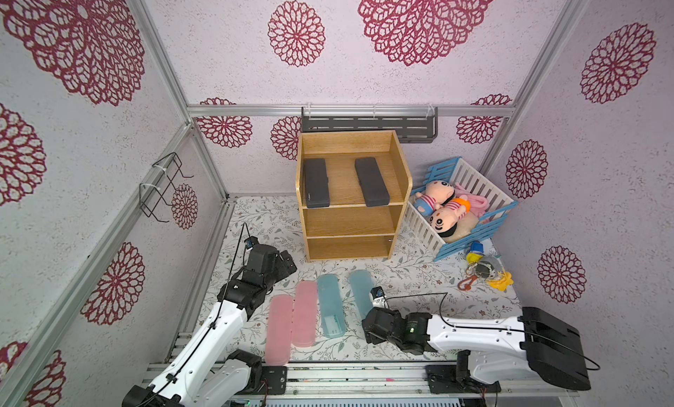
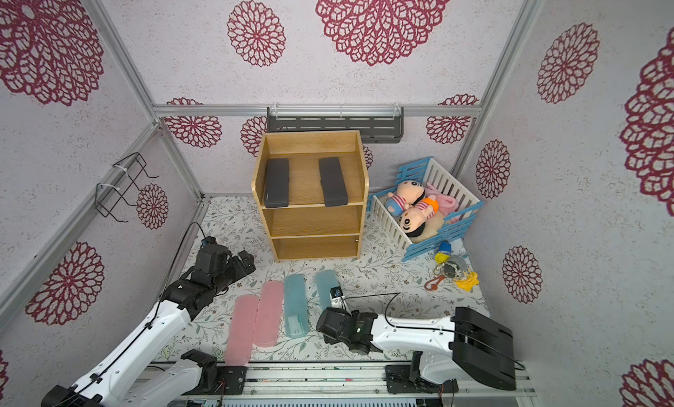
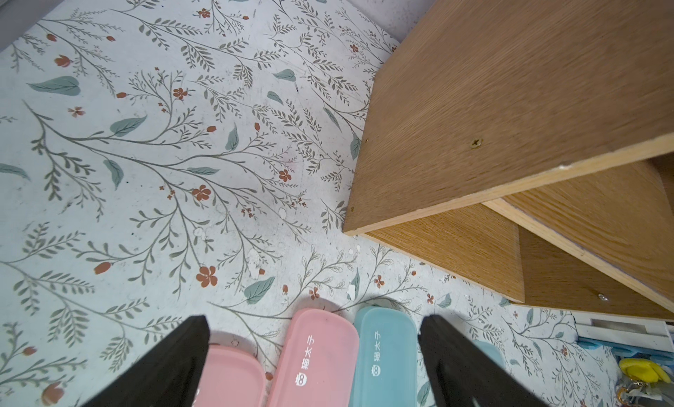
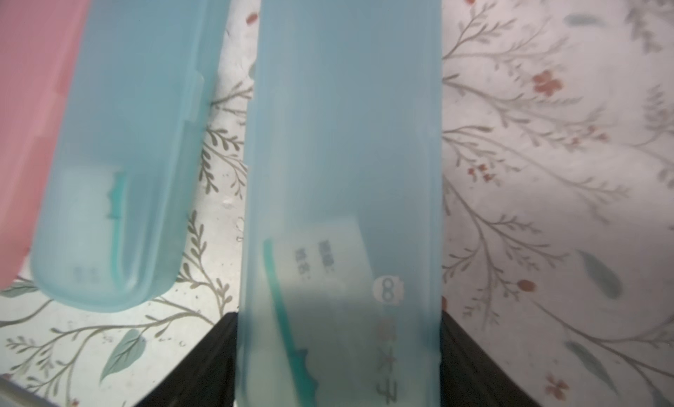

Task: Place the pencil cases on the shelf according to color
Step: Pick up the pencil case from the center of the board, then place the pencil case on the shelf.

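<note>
The right gripper has its two black fingers pressed against the long sides of a translucent teal pencil case, grasping it near one rounded end (a printed card shows through the plastic). In both top views this gripped teal case lies flat on the floral table cover, last in a row of four on the right arm's side. Just beside it, with a narrow strip of cover between them, lies the second teal case. Next comes the inner pink case, close against that teal one, and then the outer pink case, touching its pink neighbour and set nearer the robot.

The left gripper hangs released, its fingers spread wide with nothing between them, above the far ends of the pink cases and near the shelf's side wall.

Beyond the row stands the light-wood shelf. Its top tier carries the two black cases, one and the other, lying apart and side by side.
</note>
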You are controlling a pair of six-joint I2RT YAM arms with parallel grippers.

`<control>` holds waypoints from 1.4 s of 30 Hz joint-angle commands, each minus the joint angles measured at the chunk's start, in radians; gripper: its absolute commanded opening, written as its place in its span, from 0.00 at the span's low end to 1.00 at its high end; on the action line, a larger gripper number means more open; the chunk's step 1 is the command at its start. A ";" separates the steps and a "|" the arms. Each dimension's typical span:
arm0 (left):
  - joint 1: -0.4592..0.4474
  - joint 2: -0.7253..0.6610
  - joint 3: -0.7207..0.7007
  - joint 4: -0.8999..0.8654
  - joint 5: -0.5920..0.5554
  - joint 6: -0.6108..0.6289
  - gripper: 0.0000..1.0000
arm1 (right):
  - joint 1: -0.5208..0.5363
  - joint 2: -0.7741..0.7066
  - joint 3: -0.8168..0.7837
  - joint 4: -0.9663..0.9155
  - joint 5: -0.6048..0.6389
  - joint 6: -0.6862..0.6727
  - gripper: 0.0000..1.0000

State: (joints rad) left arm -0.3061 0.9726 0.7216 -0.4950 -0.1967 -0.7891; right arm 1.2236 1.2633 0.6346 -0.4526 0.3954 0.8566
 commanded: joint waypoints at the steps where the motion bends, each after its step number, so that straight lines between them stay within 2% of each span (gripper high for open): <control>1: -0.003 -0.011 -0.003 0.004 -0.013 0.002 0.97 | 0.003 -0.103 0.072 -0.036 0.108 -0.040 0.66; 7: -0.003 0.000 0.012 0.009 -0.012 0.002 0.97 | -0.020 -0.133 0.215 -0.094 0.215 -0.155 0.66; 12: -0.002 0.007 0.012 0.016 -0.006 -0.001 0.97 | -0.158 -0.073 0.324 -0.024 0.138 -0.295 0.65; 18: -0.003 0.021 0.018 0.030 0.006 -0.009 0.97 | -0.323 0.115 0.496 0.031 0.078 -0.414 0.66; 24: -0.002 0.040 0.027 0.038 0.018 -0.006 0.97 | -0.447 0.246 0.613 0.076 0.022 -0.421 0.67; 28: -0.002 0.047 0.026 0.042 0.015 0.006 0.97 | -0.478 0.281 0.653 0.083 -0.032 -0.417 0.76; 30: -0.002 0.054 0.027 0.043 0.009 0.014 0.97 | -0.481 0.290 0.666 0.073 -0.037 -0.410 0.84; 35: -0.002 0.070 0.027 0.045 0.009 0.022 0.97 | -0.481 0.265 0.660 0.065 -0.038 -0.389 0.95; 42: -0.002 0.073 0.036 0.035 0.008 0.029 0.97 | -0.480 0.141 0.606 0.054 -0.068 -0.351 0.98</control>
State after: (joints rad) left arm -0.3058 1.0462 0.7300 -0.4732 -0.1883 -0.7776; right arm 0.7425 1.5043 1.2533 -0.4171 0.3466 0.4763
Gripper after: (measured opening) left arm 0.972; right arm 0.977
